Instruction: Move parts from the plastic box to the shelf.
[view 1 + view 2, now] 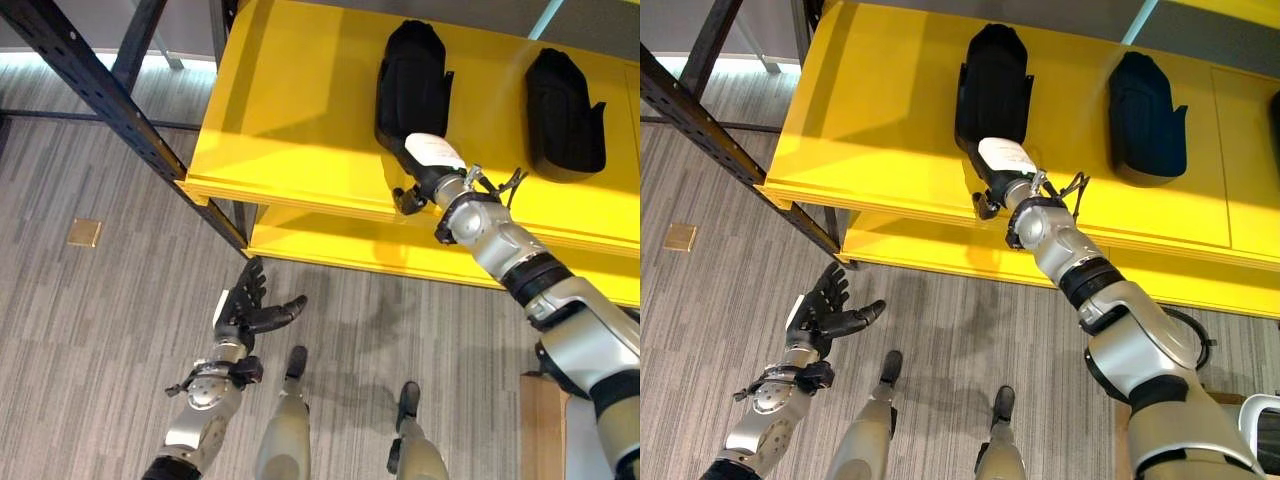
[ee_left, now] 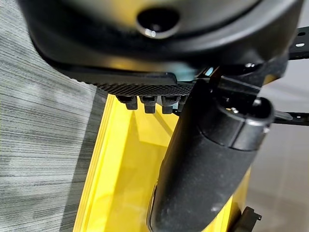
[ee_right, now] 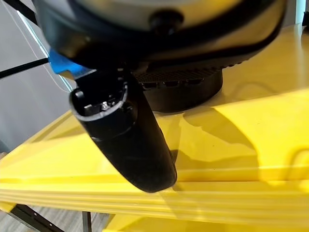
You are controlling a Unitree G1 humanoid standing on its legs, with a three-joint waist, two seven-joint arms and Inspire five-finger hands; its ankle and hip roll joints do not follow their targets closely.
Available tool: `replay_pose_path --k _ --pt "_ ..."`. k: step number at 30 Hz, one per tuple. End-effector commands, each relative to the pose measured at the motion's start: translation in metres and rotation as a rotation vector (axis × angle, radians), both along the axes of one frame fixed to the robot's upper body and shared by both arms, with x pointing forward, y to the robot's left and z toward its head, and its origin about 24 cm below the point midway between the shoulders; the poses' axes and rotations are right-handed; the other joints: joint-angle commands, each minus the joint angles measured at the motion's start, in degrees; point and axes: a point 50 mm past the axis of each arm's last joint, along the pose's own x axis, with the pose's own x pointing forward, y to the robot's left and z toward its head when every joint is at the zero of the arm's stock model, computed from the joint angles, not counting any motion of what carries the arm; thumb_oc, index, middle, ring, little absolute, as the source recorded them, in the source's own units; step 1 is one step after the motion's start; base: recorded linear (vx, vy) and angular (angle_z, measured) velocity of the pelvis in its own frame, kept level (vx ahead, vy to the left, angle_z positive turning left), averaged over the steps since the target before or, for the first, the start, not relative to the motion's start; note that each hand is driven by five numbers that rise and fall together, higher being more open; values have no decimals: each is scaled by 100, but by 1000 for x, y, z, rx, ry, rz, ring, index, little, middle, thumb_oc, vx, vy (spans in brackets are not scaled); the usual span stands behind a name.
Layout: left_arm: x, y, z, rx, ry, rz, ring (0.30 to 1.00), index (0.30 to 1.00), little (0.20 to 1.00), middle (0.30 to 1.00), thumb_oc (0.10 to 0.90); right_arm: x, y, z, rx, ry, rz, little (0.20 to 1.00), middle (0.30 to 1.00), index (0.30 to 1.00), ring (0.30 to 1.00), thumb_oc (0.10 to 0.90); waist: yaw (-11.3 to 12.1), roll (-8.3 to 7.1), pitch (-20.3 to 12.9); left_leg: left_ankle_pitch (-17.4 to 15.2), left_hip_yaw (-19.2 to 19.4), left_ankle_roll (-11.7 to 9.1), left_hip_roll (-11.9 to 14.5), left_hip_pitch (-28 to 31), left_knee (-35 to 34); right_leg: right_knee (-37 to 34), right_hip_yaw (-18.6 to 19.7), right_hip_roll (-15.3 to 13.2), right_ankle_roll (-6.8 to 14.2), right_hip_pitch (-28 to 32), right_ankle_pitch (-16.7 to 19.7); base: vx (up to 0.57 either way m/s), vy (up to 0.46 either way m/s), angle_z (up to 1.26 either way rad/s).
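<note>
From the head views the right hand rests against a black moulded plastic part on the yellow metal shelf, its grip unclear, the left hand open over grey floor; in the right wrist view, fingers hidden.

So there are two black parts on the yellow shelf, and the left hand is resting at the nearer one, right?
Wrong hand. The eye views show the right hand at the nearer black part on the yellow shelf; the second part lies beside it. The left hand hangs open above the floor.
</note>
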Motion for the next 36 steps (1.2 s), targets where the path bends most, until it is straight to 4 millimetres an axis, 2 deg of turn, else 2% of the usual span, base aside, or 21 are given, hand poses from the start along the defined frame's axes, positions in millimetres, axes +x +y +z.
replay_pose_path --k 1,13,23,31,34,35,36 --pt "7 5 36 25 -193 1 1000 1000 1000 1000 900 -5 3 18 56 -61 60 1000 1000 1000 1000 900 -32 -214 -174 -319 297 385 -84 120 13 416 -4 -13 -138 209 -198 0 0 0" --pt "7 6 35 36 -184 -3 1000 1000 1000 1000 900 -8 0 12 66 -38 69 1000 1000 1000 1000 900 -78 -215 -239 -276 301 373 -71 148 -29 386 -14 7 -146 230 -196 0 0 0" --pt "6 8 33 38 -173 1 1000 1000 1000 1000 900 -7 0 17 59 -53 65 1000 1000 1000 1000 900 -112 -212 -273 -264 315 367 -54 189 -54 377 -12 16 -155 240 -192 0 0 0" --pt "5 13 33 46 -169 21 1000 1000 1000 1000 900 -14 -1 49 24 -148 100 1000 1000 1000 1000 900 -203 -261 -331 -274 348 355 -19 260 -69 384 35 13 -155 261 -187 0 0 0" --pt "5 18 34 49 -174 44 1000 1000 1000 1000 900 -23 -3 77 13 -240 128 1000 1000 1000 1000 900 -269 -288 -381 -302 372 352 -3 292 -48 408 63 17 -156 266 -212 0 0 0" --pt "5 18 34 49 -174 43 1000 1000 1000 1000 900 -23 -3 77 13 -240 127 1000 1000 1000 1000 900 -267 -286 -379 -304 373 352 -2 292 -46 410 64 17 -156 265 -213 0 0 0" --pt "5 20 35 55 -177 50 1000 1000 1000 1000 900 -26 -4 85 21 -269 136 1000 1000 1000 1000 900 -285 -294 -384 -309 381 350 5 298 -37 419 73 20 -157 263 -219 0 0 0"
